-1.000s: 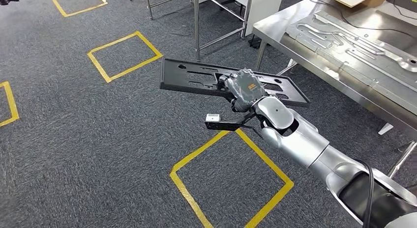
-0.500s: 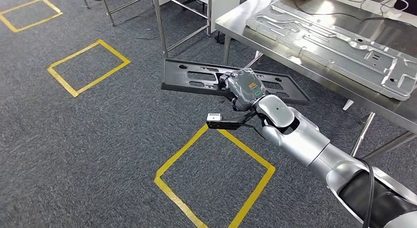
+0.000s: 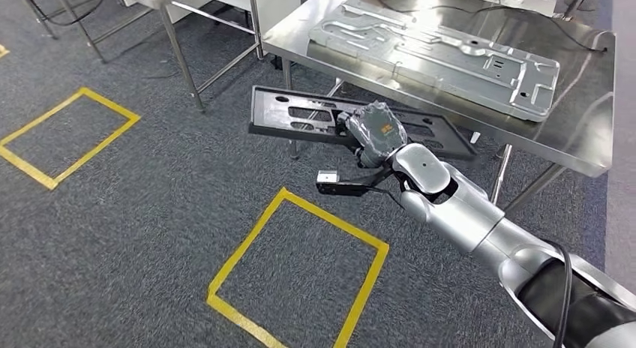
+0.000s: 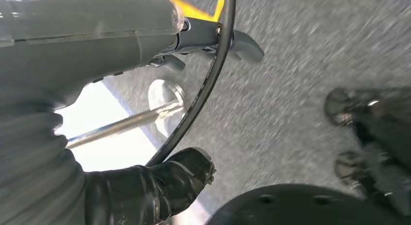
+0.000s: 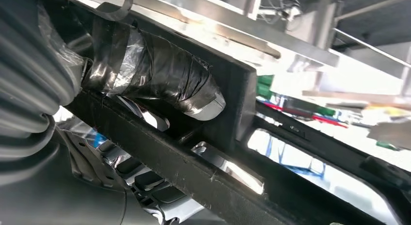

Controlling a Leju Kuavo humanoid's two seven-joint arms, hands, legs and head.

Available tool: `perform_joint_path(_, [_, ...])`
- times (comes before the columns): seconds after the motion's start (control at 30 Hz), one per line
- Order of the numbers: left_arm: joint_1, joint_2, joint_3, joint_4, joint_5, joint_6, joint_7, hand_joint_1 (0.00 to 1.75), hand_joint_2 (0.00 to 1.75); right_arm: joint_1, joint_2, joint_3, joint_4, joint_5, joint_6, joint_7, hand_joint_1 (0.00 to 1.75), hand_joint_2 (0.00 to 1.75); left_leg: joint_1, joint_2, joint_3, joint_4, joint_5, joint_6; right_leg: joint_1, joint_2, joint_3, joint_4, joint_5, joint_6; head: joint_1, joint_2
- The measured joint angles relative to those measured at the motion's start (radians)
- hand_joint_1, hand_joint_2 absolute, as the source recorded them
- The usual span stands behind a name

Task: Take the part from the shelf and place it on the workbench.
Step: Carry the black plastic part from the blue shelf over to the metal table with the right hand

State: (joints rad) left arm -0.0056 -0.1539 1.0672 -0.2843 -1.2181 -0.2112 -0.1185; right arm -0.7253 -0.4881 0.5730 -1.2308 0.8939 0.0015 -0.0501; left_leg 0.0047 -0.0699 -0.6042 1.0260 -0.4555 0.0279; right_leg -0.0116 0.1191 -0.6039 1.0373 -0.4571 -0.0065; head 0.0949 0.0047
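A: Where's the part right now?

B: The black slotted part (image 3: 352, 123) is off the shelf and carried flat over the carpet, near the front edge of the steel worktop (image 3: 592, 149) but not over it yet. The right hand (image 3: 375, 133) grips it near the middle of its near long edge; in the right wrist view the taped thumb (image 5: 160, 79) presses on one face and the fingers wrap under the rail

A: And the other hand?

B: The left hand (image 4: 160, 191) hangs by the floor; I cannot tell from that view whether its fingers are spread or curled

A: What could spoil the placing?

B: Three things, I'd judge. It's a long plate held by one hand at one edge, so the far ends could sag or twist in the grip. The far edge sits close to the worktop's rim and could catch on it if it's lowered too soon. And the silver stamped panel (image 3: 442, 52) already takes up much of the top, so the part might land overlapping it or hang off the edge
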Motion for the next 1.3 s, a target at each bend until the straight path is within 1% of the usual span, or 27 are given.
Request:
perform_joint_path(0.07, [-0.003,0.000,0.000,0.002,0.000,0.001,-0.001,0.00,1.75,0.004,-0.002,0.000,0.002,-0.001,0.000,0.000,1.75,1.75,-0.001,0.023,0.017,-0.019,-0.004,0.009,-0.001,0.012,0.002,0.001,0.006,0.012,0.000,0.000])
perform_joint_path(0.13, [-0.005,-0.001,0.000,0.004,0.000,0.002,-0.001,0.00,1.75,0.003,-0.006,-0.001,0.002,-0.001,0.000,0.000,1.75,1.75,0.000,0.046,0.043,-0.038,-0.004,0.018,0.003,-0.022,-0.007,0.026,-0.004,0.019,0.000,0.000])
perform_joint_path(0.17, [-0.004,-0.001,0.000,0.005,0.000,0.002,-0.001,0.00,1.75,0.001,-0.007,-0.001,0.002,-0.001,0.000,0.000,1.75,1.75,0.001,0.056,0.054,-0.045,-0.005,0.021,0.005,-0.050,-0.026,0.061,-0.022,0.022,0.000,0.000])
perform_joint_path(0.23, [-0.002,0.000,0.000,0.005,0.000,0.002,-0.001,0.00,1.75,-0.002,-0.007,-0.001,0.004,-0.002,0.000,0.000,1.75,1.75,-0.001,0.077,0.068,-0.048,-0.015,0.025,0.004,-0.098,-0.096,0.174,-0.066,0.025,0.000,0.000])
perform_joint_path(0.3, [-0.001,0.000,0.000,0.006,0.001,0.004,-0.001,0.00,1.75,0.003,-0.007,0.000,0.007,-0.002,0.000,0.000,1.75,1.75,-0.002,0.099,0.082,-0.048,-0.031,0.024,-0.002,-0.111,-0.160,0.250,-0.074,0.029,0.000,0.000])
perform_joint_path(0.33, [-0.001,0.001,0.000,0.007,0.001,0.004,-0.002,0.00,1.75,0.006,-0.007,0.000,0.009,-0.002,0.000,0.000,1.75,1.75,-0.002,0.110,0.094,-0.048,-0.041,0.021,-0.005,-0.115,-0.167,0.238,-0.051,0.032,0.000,0.000])
perform_joint_path(0.4, [0.000,0.001,0.001,0.010,0.003,0.006,-0.002,0.00,1.75,0.008,-0.007,0.000,0.010,-0.002,0.000,0.001,1.75,1.75,-0.001,0.133,0.121,-0.048,-0.065,0.013,-0.007,-0.142,-0.128,0.119,0.031,0.033,0.001,0.000])
perform_joint_path(0.43, [0.000,0.001,0.002,0.011,0.004,0.006,-0.002,0.00,1.75,0.006,-0.007,0.000,0.011,-0.002,0.000,0.001,1.75,1.75,-0.002,0.145,0.134,-0.048,-0.077,0.007,-0.001,-0.165,-0.107,0.060,0.054,0.031,0.000,0.000])
perform_joint_path(0.5, [-0.002,0.001,0.003,0.014,0.006,0.007,-0.004,0.00,1.75,0.004,-0.007,0.001,0.013,-0.002,0.001,0.000,1.75,1.75,-0.006,0.169,0.156,-0.052,-0.100,-0.006,0.014,-0.194,-0.083,0.000,0.064,0.016,0.001,0.000])
perform_joint_path(0.57, [-0.007,0.001,0.004,0.014,0.009,0.008,-0.006,0.00,1.75,0.001,-0.008,0.001,0.014,-0.003,0.001,0.000,1.75,1.75,-0.008,0.183,0.171,-0.042,-0.105,-0.019,0.018,-0.174,-0.072,-0.002,0.050,-0.004,0.001,0.000])
perform_joint_path(0.6, [-0.009,0.001,0.004,0.014,0.010,0.008,-0.007,0.00,1.75,0.000,-0.008,0.000,0.014,-0.004,0.001,0.000,1.75,1.75,-0.006,0.174,0.166,-0.015,-0.098,-0.023,0.016,-0.159,-0.062,-0.004,0.045,-0.013,0.001,0.000])
perform_joint_path(0.63, [-0.011,0.001,0.004,0.014,0.011,0.009,-0.007,0.00,1.75,-0.003,-0.009,-0.001,0.014,-0.005,0.001,0.000,1.75,1.75,-0.004,0.151,0.141,0.035,-0.083,-0.027,0.013,-0.146,-0.051,-0.005,0.038,-0.021,0.000,0.000])
perform_joint_path(0.7, [-0.011,0.002,0.005,0.016,0.011,0.009,-0.008,0.00,1.75,-0.008,-0.009,-0.001,0.014,-0.007,0.001,0.000,1.75,1.75,0.003,0.098,0.047,0.172,-0.076,-0.034,0.008,-0.123,-0.023,-0.008,0.019,-0.033,0.000,0.000])
perform_joint_path(0.73, [-0.011,0.002,0.005,0.017,0.012,0.009,-0.008,0.00,1.75,-0.008,-0.008,0.001,0.015,-0.007,0.001,0.000,1.75,1.75,0.005,0.084,-0.004,0.232,-0.098,-0.037,0.007,-0.110,-0.009,-0.009,0.008,-0.036,0.000,0.000])
perform_joint_path(0.77, [-0.010,0.002,0.005,0.018,0.012,0.009,-0.008,0.00,1.75,-0.007,-0.007,0.002,0.015,-0.008,0.001,0.000,1.75,1.75,0.007,0.080,-0.049,0.268,-0.137,-0.040,0.006,-0.096,0.007,-0.009,-0.005,-0.037,0.000,0.000])
perform_joint_path(0.83, [-0.006,0.003,0.007,0.020,0.012,0.009,-0.008,0.00,1.75,-0.004,-0.004,0.006,0.016,-0.008,0.002,-0.001,1.75,1.75,0.007,0.078,-0.105,0.264,-0.209,-0.041,0.005,-0.065,0.044,-0.009,-0.033,-0.037,0.000,0.000])
perform_joint_path(0.87, [-0.004,0.003,0.007,0.020,0.012,0.009,-0.008,0.00,1.75,-0.003,-0.004,0.007,0.017,-0.008,0.002,-0.002,1.75,1.75,0.007,0.074,-0.117,0.229,-0.212,-0.039,0.005,-0.051,0.064,-0.010,-0.049,-0.035,0.000,0.000])
perform_joint_path(0.9, [-0.001,0.004,0.008,0.020,0.012,0.010,-0.008,0.00,1.75,-0.002,-0.004,0.008,0.018,-0.008,0.002,-0.001,1.75,1.75,0.006,0.063,-0.122,0.175,-0.174,-0.035,0.005,-0.039,0.081,-0.010,-0.064,-0.033,0.000,0.000])
perform_joint_path(0.97, [0.005,0.007,0.011,0.022,0.012,0.010,-0.008,0.00,1.75,-0.001,0.000,0.011,0.021,-0.008,0.003,-0.001,1.75,1.75,0.002,0.019,-0.119,0.061,-0.018,-0.024,0.004,-0.013,0.108,-0.011,-0.094,-0.025,0.000,0.000])
perform_joint_path(1.0, [0.007,0.009,0.012,0.023,0.012,0.010,-0.008,0.00,1.75,0.000,0.001,0.012,0.022,-0.008,0.004,-0.001,1.75,1.75,-0.001,0.002,-0.114,0.023,0.046,-0.017,0.002,0.001,0.118,-0.016,-0.106,-0.019,0.000,0.000])
perform_joint_path(1.03, [0.007,0.011,0.013,0.023,0.012,0.011,-0.008,0.00,1.75,0.000,0.003,0.013,0.024,-0.008,0.005,-0.001,1.75,1.75,-0.003,-0.005,-0.104,0.002,0.081,-0.009,0.001,0.012,0.126,-0.014,-0.109,-0.013,0.000,0.000])
perform_joint_path(1.07, [0.005,0.012,0.013,0.023,0.012,0.011,-0.008,0.00,1.75,-0.002,0.003,0.014,0.024,-0.008,0.006,-0.001,1.75,1.75,-0.006,0.002,-0.088,-0.007,0.082,-0.002,0.001,0.022,0.129,-0.005,-0.102,-0.007,0.000,0.000])
perform_joint_path(1.1, [0.003,0.011,0.013,0.024,0.012,0.011,-0.008,0.00,1.75,-0.003,0.002,0.014,0.024,-0.009,0.007,-0.001,1.75,1.75,-0.006,0.015,-0.070,-0.016,0.075,0.006,0.001,0.015,0.120,0.021,-0.084,-0.003,0.000,0.000])
perform_joint_path(1.17, [0.001,0.011,0.014,0.024,0.011,0.011,-0.010,0.00,1.75,-0.012,0.001,0.014,0.024,-0.009,0.007,-0.001,1.75,1.75,-0.005,0.037,-0.029,-0.033,0.056,0.020,0.005,-0.040,0.064,0.126,-0.044,0.005,0.000,0.000])
perform_joint_path(1.2, [0.000,0.011,0.014,0.025,0.012,0.011,-0.010,0.00,1.75,-0.015,0.001,0.014,0.025,-0.010,0.007,-0.001,1.75,1.75,-0.005,0.046,-0.008,-0.039,0.042,0.023,0.007,-0.074,0.022,0.184,-0.045,0.010,0.000,0.000])
perform_joint_path(1.23, [0.000,0.011,0.014,0.025,0.012,0.012,-0.010,0.00,1.75,-0.018,0.001,0.014,0.025,-0.010,0.007,-0.001,1.75,1.75,-0.005,0.055,0.012,-0.042,0.026,0.025,0.007,-0.098,-0.019,0.230,-0.068,0.014,0.000,0.000])
perform_joint_path(1.3, [0.000,0.011,0.014,0.026,0.012,0.012,-0.010,0.00,1.75,-0.017,0.002,0.015,0.026,-0.010,0.008,0.000,1.75,1.75,-0.005,0.073,0.060,-0.047,-0.011,0.025,0.004,-0.112,-0.083,0.264,-0.163,0.020,0.000,0.000])
